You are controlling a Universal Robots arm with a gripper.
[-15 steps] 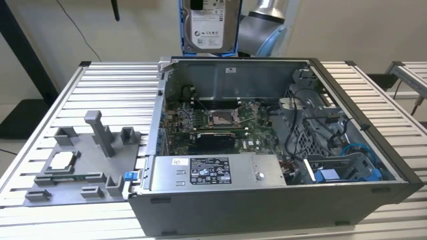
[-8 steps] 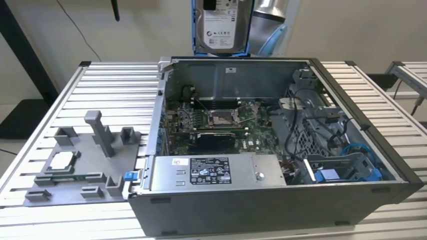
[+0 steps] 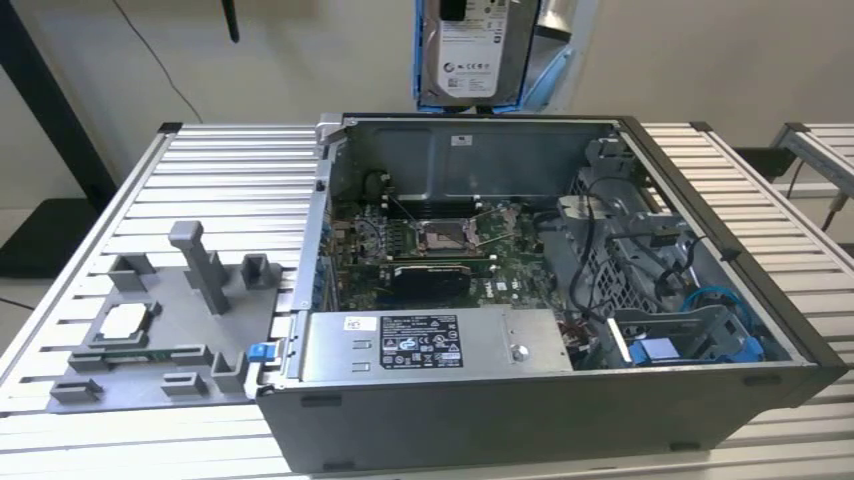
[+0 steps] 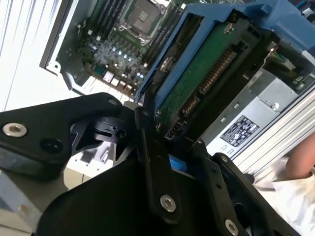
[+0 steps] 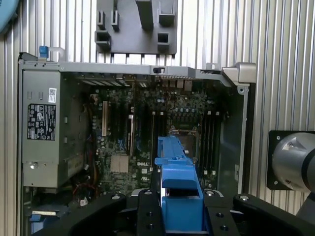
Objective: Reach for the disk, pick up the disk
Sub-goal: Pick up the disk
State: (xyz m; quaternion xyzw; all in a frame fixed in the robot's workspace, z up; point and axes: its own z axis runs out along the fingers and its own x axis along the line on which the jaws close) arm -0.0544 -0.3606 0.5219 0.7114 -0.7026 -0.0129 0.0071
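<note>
gripper: pinching the disk. In the first wrist view the gripper (image 5: pixel 181 214) has a black finger on each flank of the disk's blue bracket (image 5: pixel 178 182), both touching it, no gap showing.
grip point: on the plastic bracket at one short end of the disk. In the second wrist view the fingers (image 4: pixel 153 162) close on that same end.
disk position: in the exterior view the disk (image 3: pixel 474 50) hangs in the air at the top of the picture, above the far wall of the open computer case (image 3: pixel 534 410) and touching nothing below it.
long axis: close to upright in the exterior view, label face towards that camera. It runs straight out from the gripper along the line of the fingers.
offset to end effector: none. The disk sits between the fingers and extends away from the wrist towards the case.
faces: the green circuit-board side (image 4: pixel 197 83) turns towards the second wrist camera.
underneath: motherboard (image 5: pixel 162 128), well apart from the disk's free end.
other blue part: drive bay (image 3: pixel 694 345) inside the case, at the exterior view's right. It is not the disk.
status (judgement): reach done, grasp made, disk off the case.
risk (judgement): the hold is on plastic, so the bracket may flex.
</note>
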